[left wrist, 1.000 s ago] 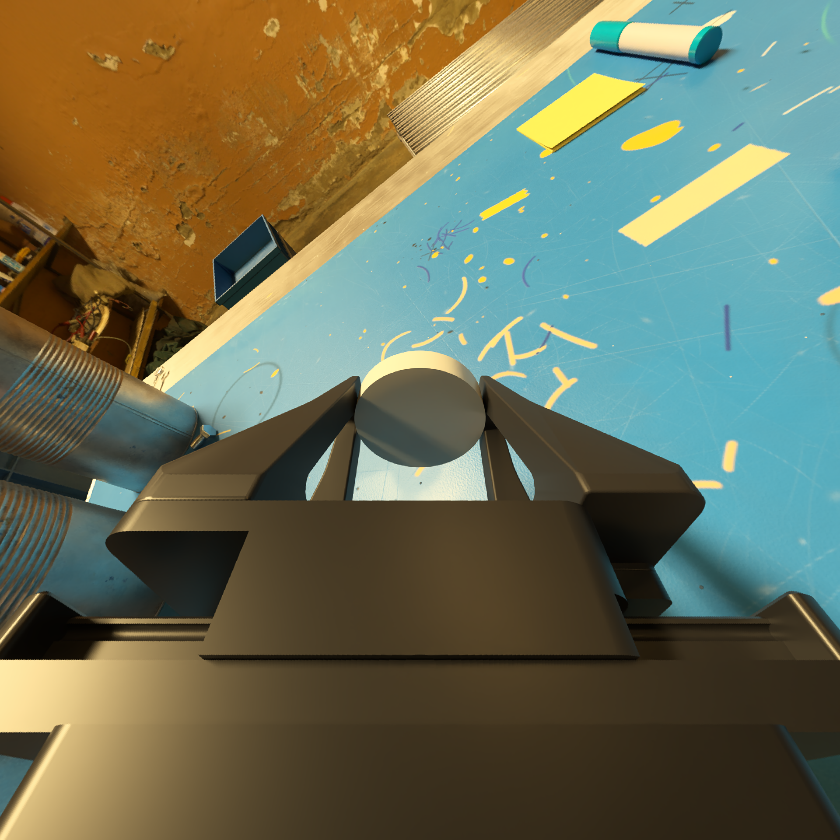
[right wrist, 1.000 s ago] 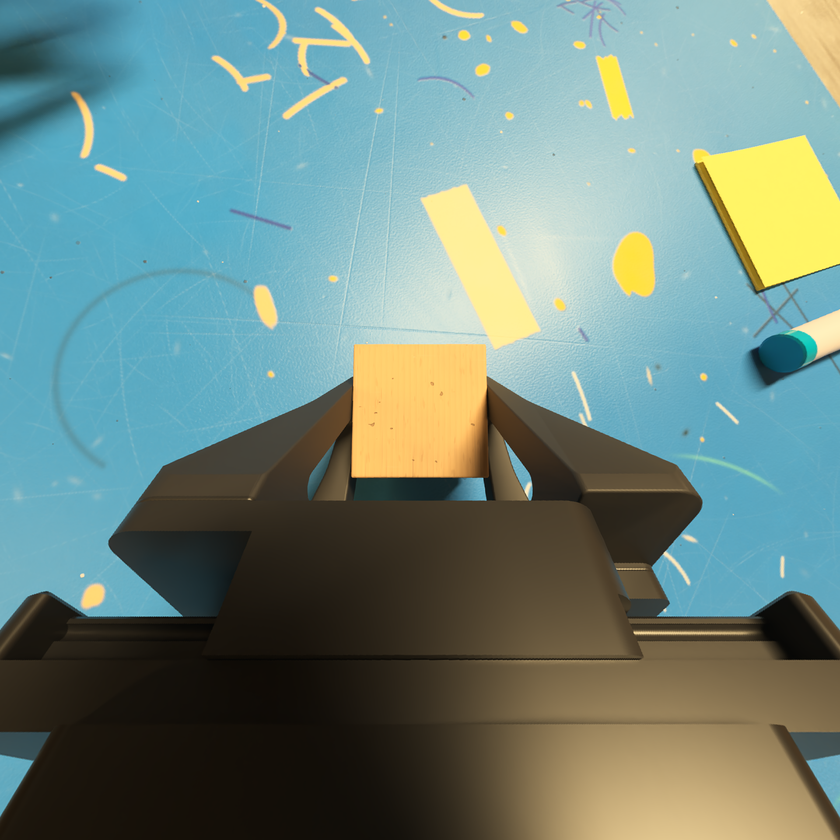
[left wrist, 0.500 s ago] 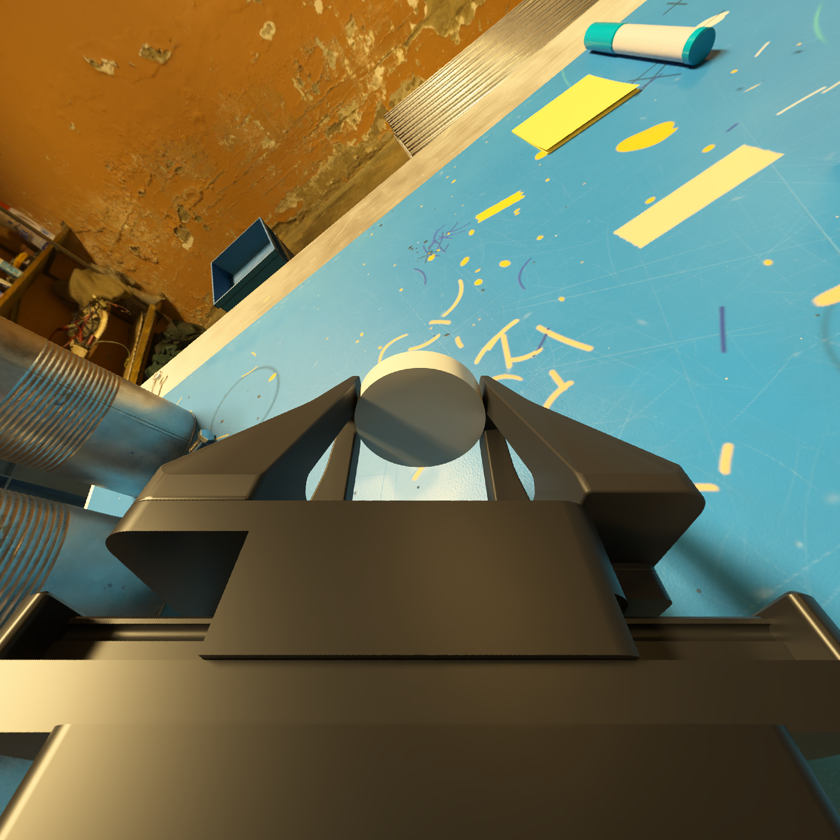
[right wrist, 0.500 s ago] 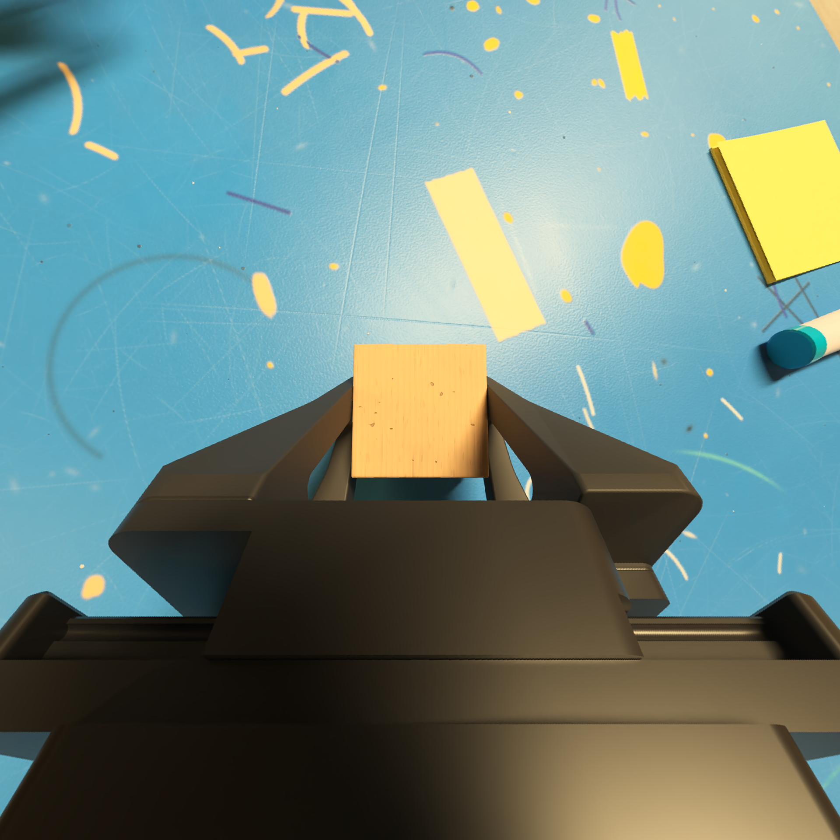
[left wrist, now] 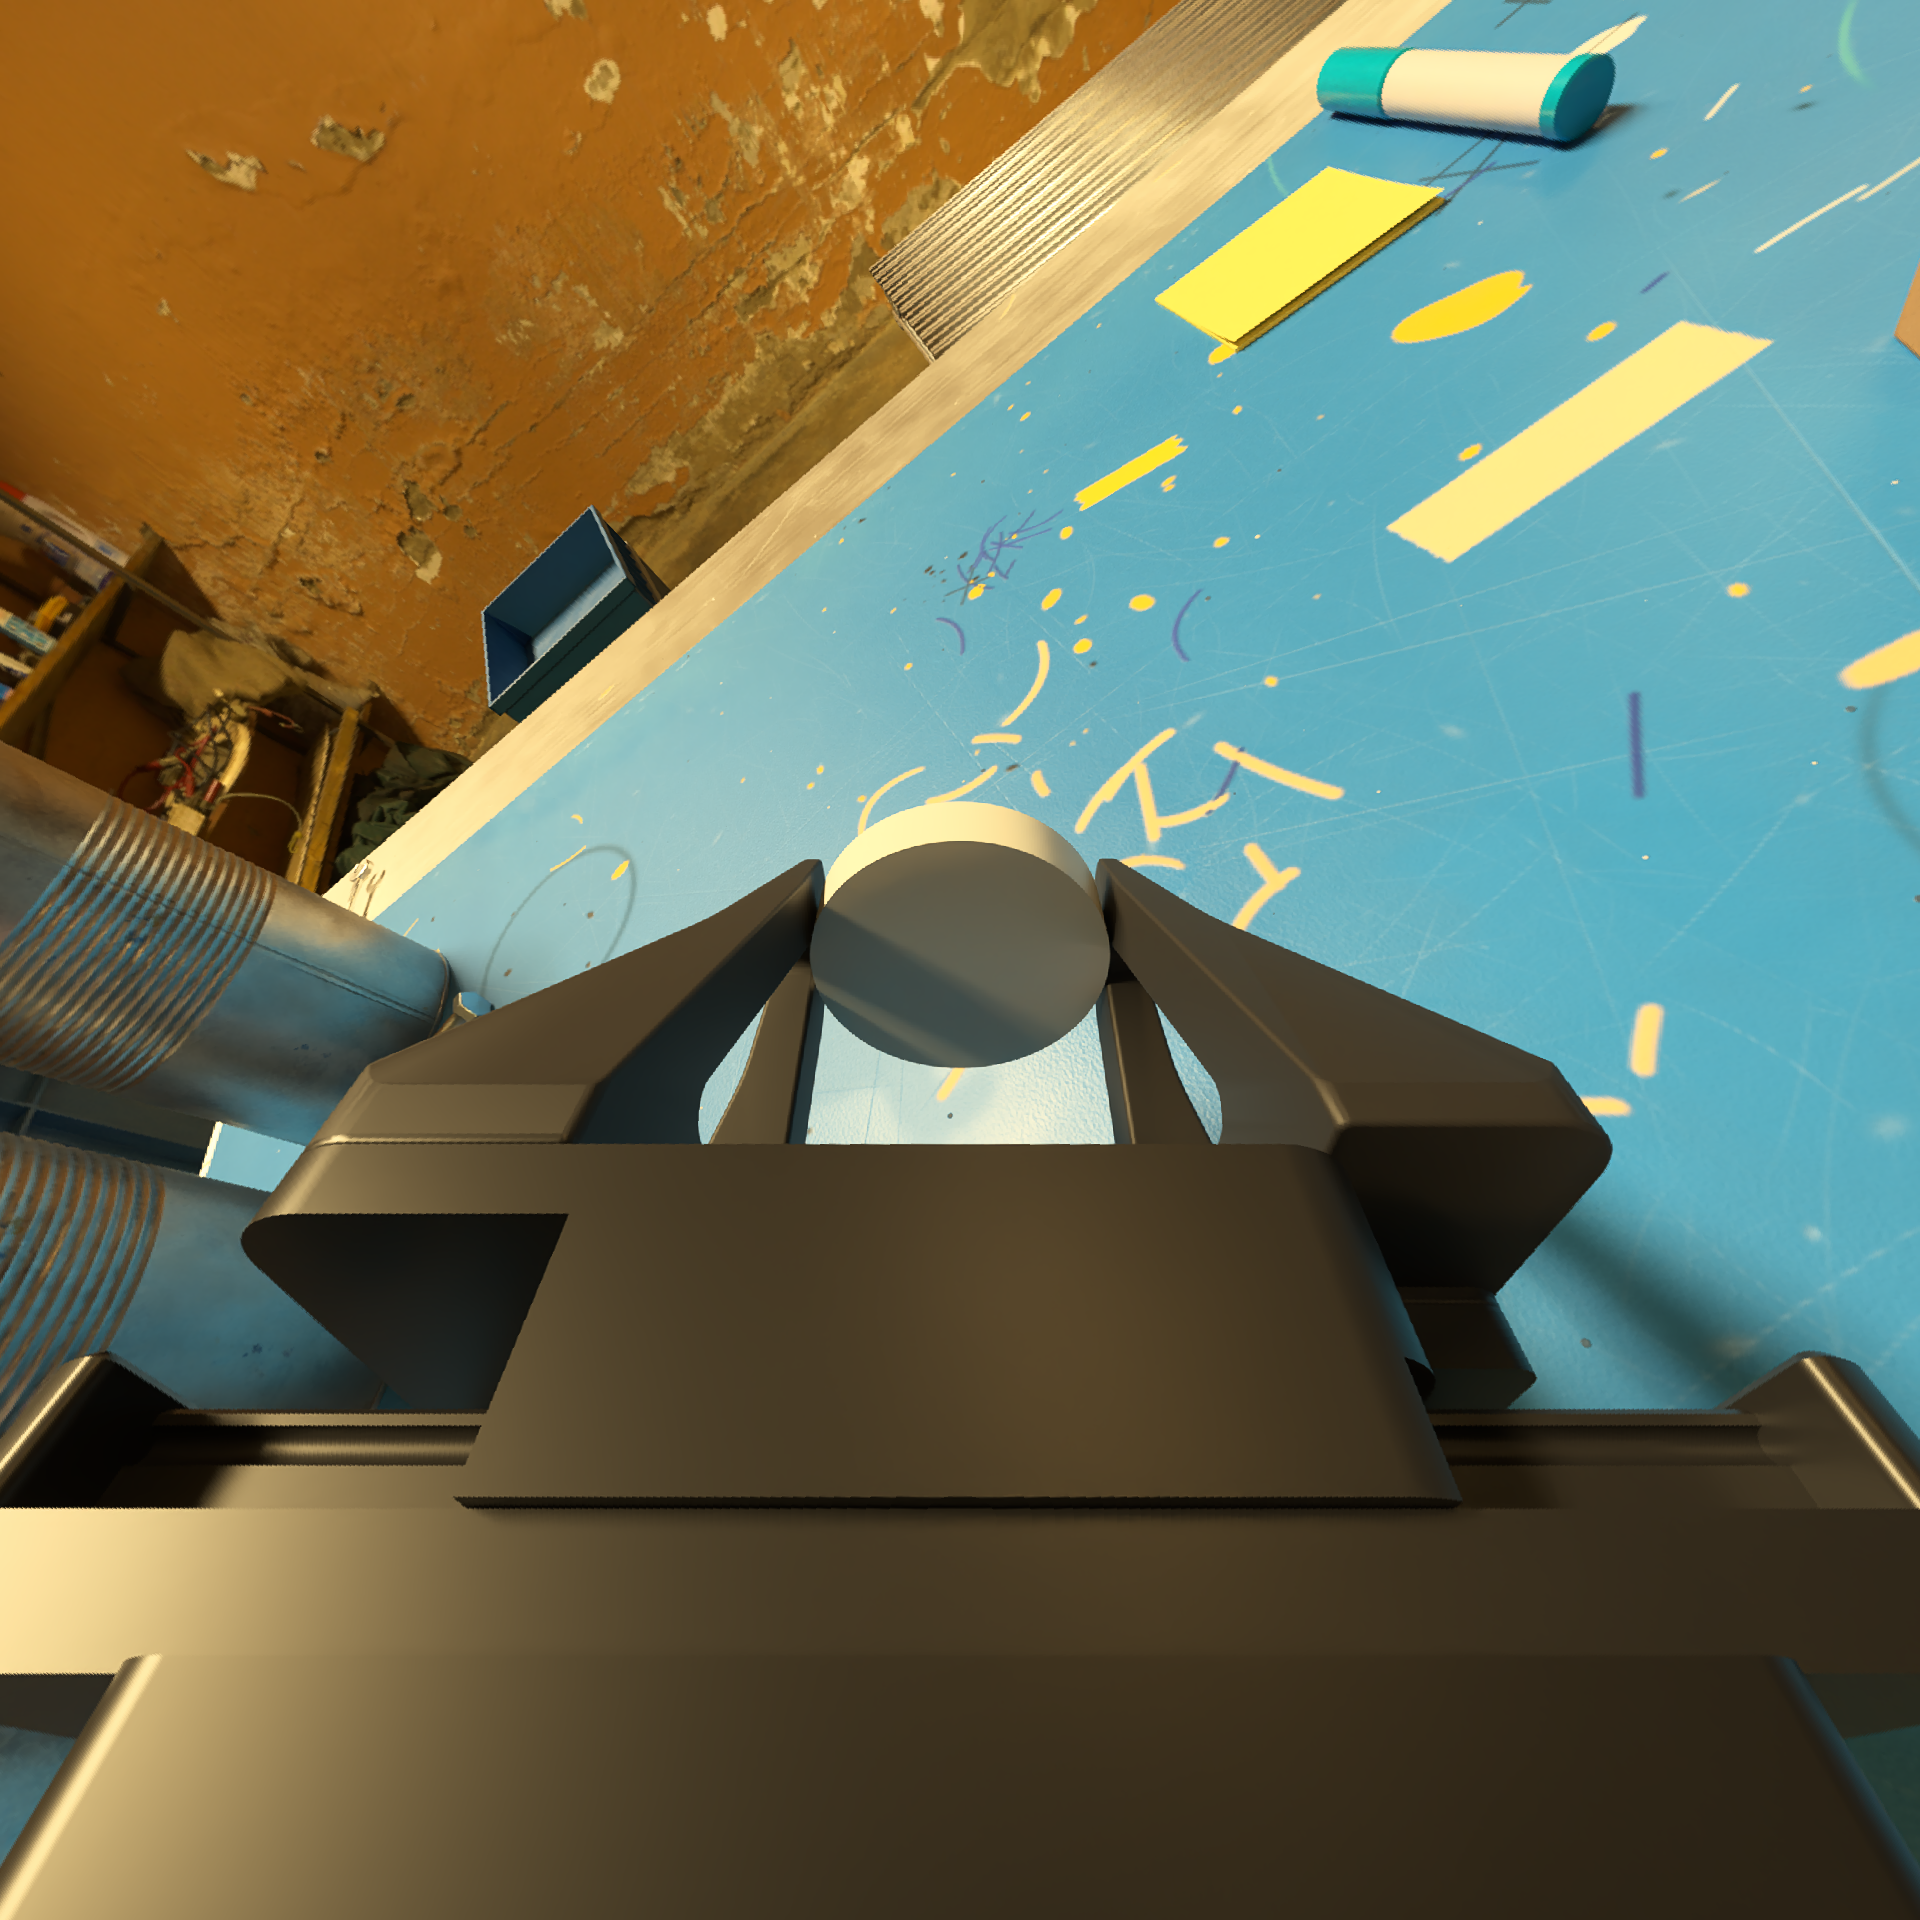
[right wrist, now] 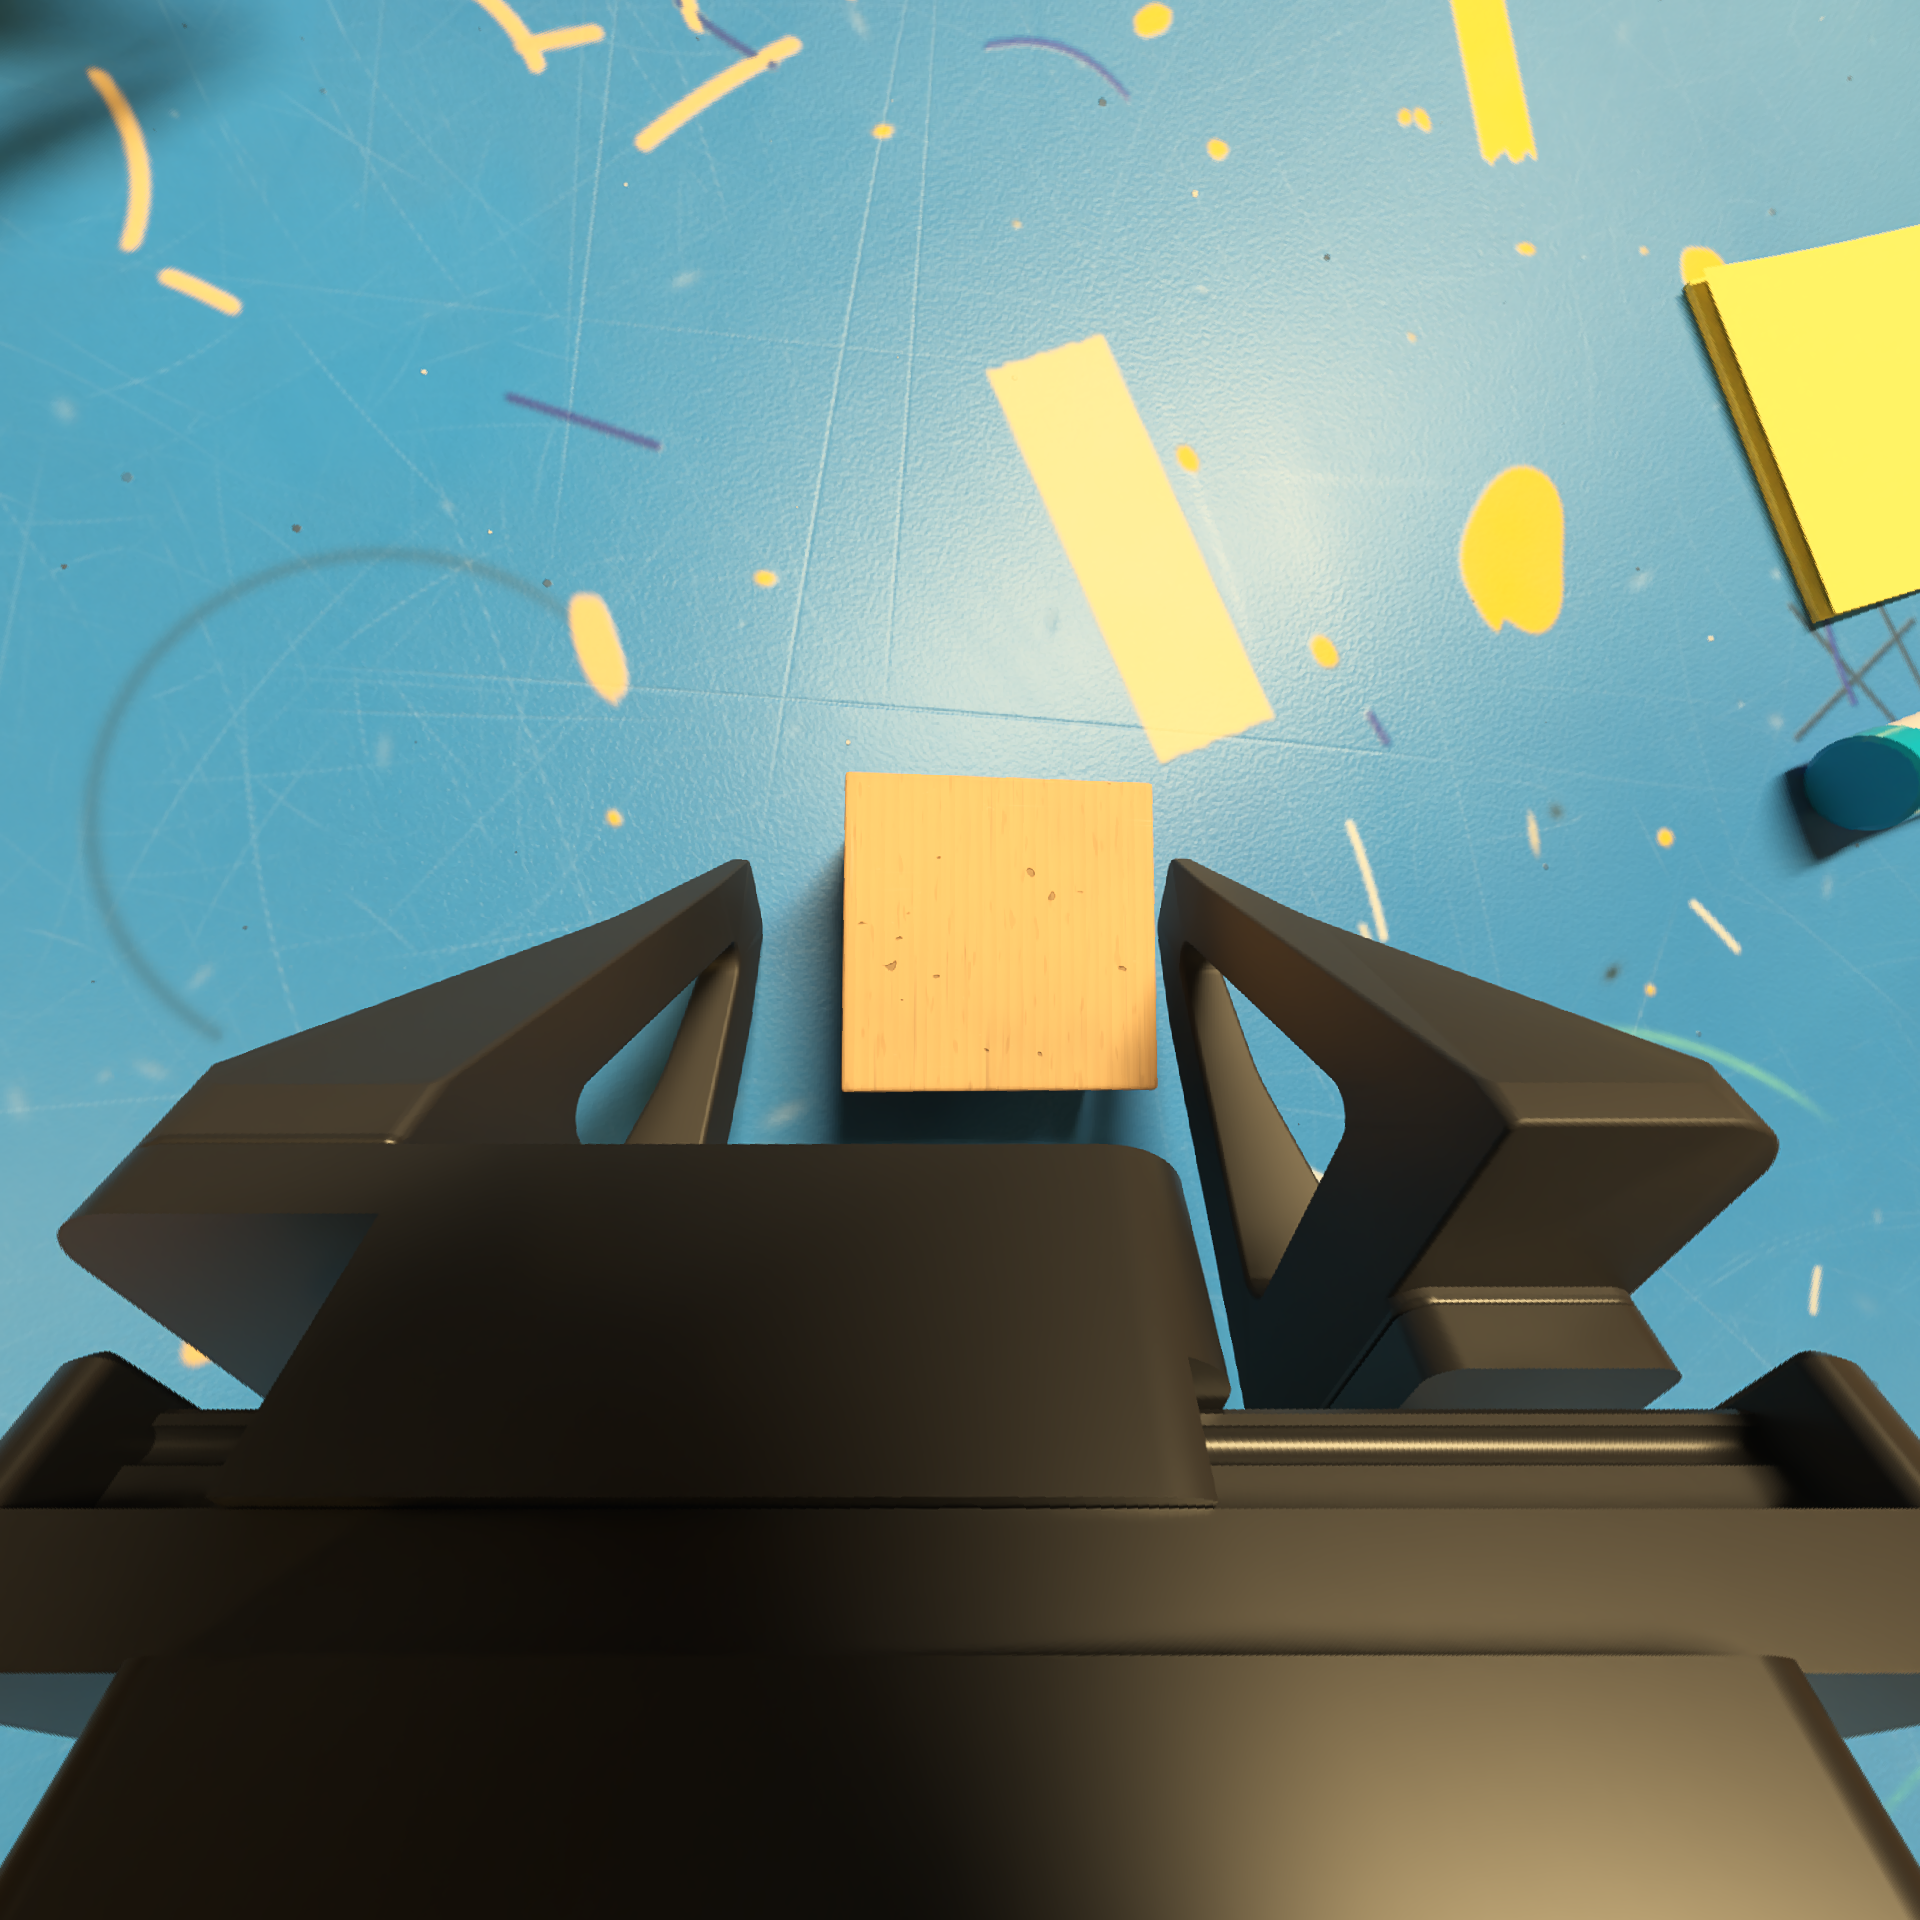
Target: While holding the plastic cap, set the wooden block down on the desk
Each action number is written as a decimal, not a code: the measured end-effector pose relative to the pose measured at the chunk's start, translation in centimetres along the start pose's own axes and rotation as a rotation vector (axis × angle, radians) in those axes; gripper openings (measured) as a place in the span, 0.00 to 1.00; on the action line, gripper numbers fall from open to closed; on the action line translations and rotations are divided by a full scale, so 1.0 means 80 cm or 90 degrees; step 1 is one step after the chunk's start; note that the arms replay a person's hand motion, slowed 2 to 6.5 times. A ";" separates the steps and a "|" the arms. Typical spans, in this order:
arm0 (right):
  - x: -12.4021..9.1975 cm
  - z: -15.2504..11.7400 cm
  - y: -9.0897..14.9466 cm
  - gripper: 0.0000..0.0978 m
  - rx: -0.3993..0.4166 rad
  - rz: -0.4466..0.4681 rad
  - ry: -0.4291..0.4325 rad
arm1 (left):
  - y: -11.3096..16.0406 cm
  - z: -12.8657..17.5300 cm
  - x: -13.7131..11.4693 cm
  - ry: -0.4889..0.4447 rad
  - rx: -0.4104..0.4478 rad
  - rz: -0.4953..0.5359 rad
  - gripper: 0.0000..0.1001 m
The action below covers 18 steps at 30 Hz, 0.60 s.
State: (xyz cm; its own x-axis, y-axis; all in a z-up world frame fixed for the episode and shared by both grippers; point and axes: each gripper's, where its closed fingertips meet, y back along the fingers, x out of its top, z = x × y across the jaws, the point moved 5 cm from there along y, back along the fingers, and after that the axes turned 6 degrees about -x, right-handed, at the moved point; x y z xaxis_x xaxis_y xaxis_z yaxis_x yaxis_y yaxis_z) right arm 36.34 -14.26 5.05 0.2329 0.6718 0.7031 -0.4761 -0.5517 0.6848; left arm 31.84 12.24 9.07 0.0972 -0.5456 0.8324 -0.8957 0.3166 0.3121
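In the left wrist view my left gripper (left wrist: 961,914) is shut on a round white plastic cap (left wrist: 956,951) and holds it above the blue desk mat (left wrist: 1455,831). In the right wrist view the light wooden block (right wrist: 997,935) rests on the blue mat (right wrist: 416,727), with its shadow close under it. My right gripper (right wrist: 961,904) is open around the block. There is a gap between the left finger and the block, and the right finger stands just off its right side.
A yellow pad of sticky notes (left wrist: 1288,255) (right wrist: 1839,426) and a white stick with teal ends (left wrist: 1465,88) (right wrist: 1860,779) lie on the mat to the right. The desk's pale edge (left wrist: 727,582), an orange wall and a blue bin (left wrist: 566,623) lie beyond. Metal ducts (left wrist: 156,956) stand at left.
My right gripper has come down closer to the mat and opened, letting go of the wooden block, which now rests on the mat. My left gripper still holds the cap, nearly unmoved.
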 end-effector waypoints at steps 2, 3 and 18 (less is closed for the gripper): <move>0.000 0.000 0.000 0.67 0.000 0.000 0.000 | 0.000 0.000 0.000 -0.001 0.000 0.000 0.43; 0.000 0.000 0.000 0.68 0.000 0.000 0.000 | 0.000 0.000 0.000 -0.001 0.000 0.000 0.43; -0.001 0.002 0.001 0.78 0.008 0.001 -0.008 | 0.000 0.002 0.000 -0.009 -0.001 -0.003 0.43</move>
State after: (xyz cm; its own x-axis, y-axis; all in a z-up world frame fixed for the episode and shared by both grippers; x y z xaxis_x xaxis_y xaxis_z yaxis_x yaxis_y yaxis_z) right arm 36.39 -14.42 5.08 0.2425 0.6652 0.7061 -0.4658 -0.5587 0.6863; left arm 31.78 12.15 8.99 0.0960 -0.5580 0.8243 -0.8943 0.3152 0.3175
